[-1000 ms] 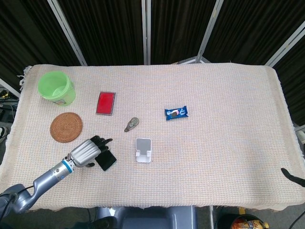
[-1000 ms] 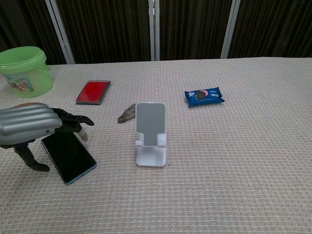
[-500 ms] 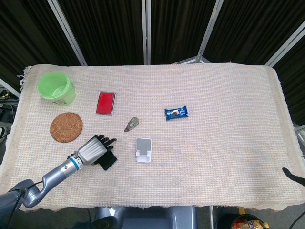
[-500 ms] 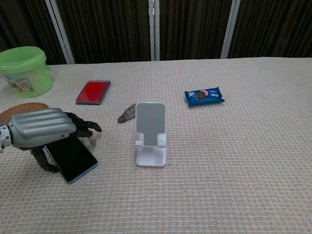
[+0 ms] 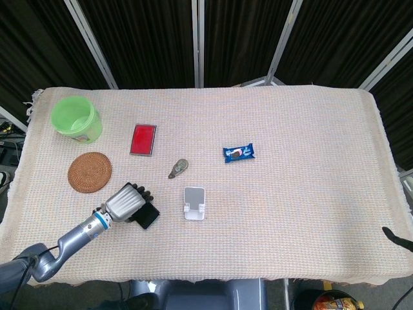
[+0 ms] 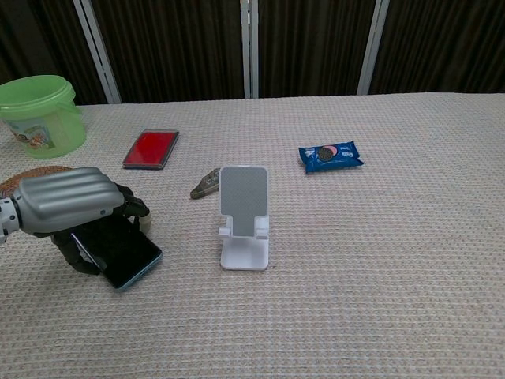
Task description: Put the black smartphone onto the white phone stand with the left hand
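The black smartphone (image 5: 148,218) (image 6: 132,253) lies on the cloth at the front left, left of the white phone stand (image 5: 194,203) (image 6: 243,217). My left hand (image 5: 126,202) (image 6: 69,202) is over the phone's far end. Its fingers curl down over the phone's edge and the thumb comes in from the near side, so it grips the phone. The phone's near right corner sticks out from under the hand. The stand is upright with nothing on it. Only a dark sliver of my right hand (image 5: 397,237) shows at the head view's lower right edge.
A green bucket (image 5: 77,119) (image 6: 39,112) and a woven coaster (image 5: 90,172) sit at the left. A red case (image 5: 143,139) (image 6: 151,148), a small grey-brown object (image 5: 179,167) (image 6: 207,183) and a blue snack packet (image 5: 239,152) (image 6: 331,155) lie beyond the stand.
My left hand moved over the phone, and its spread fingers curled down around it. The phone shifted slightly toward the stand.
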{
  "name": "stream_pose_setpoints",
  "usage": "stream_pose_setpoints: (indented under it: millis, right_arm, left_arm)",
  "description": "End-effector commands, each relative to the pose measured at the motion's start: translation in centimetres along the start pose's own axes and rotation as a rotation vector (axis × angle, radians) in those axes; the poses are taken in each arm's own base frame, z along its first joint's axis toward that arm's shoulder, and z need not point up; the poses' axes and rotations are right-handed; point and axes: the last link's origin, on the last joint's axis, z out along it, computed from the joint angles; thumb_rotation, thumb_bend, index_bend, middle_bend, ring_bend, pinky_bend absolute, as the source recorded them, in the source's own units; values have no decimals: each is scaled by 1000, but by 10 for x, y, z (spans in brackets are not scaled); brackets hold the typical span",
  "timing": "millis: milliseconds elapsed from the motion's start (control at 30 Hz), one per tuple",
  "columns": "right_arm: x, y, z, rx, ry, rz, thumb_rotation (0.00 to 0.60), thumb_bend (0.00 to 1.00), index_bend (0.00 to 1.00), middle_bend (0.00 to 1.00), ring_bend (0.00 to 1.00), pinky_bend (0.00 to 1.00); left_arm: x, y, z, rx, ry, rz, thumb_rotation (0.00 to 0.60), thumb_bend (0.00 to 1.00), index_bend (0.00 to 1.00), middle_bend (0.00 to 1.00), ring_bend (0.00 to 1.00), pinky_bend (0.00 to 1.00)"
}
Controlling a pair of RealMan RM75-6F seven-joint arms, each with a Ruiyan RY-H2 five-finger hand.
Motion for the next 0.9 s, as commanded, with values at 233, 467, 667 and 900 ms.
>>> stream_pose_setpoints:
  millis: [233,467,667,900]
  right_arm:
    - [3,1,-1,2,5,14,600,0,0,0,0,0]
    - [5,2,-2,6,8,25,600,0,0,0,0,0]
    - [5,1,-2,10,6,26,600,0,0,0,0,0]
    - [5,4,-1,1,3,30,600,0,0,0,0,0]
  left_arm:
    - [51,-7,-7,-7,170,102,600,0,622,395,449,452]
    - [110,9,-2,-79,465,466,600,0,625,397,449,452]
    - [129,28,20,-215,543,752,600,0,614,386,449,445]
    - [127,53,53,-325,539,1002,600,0,601,370,449,444]
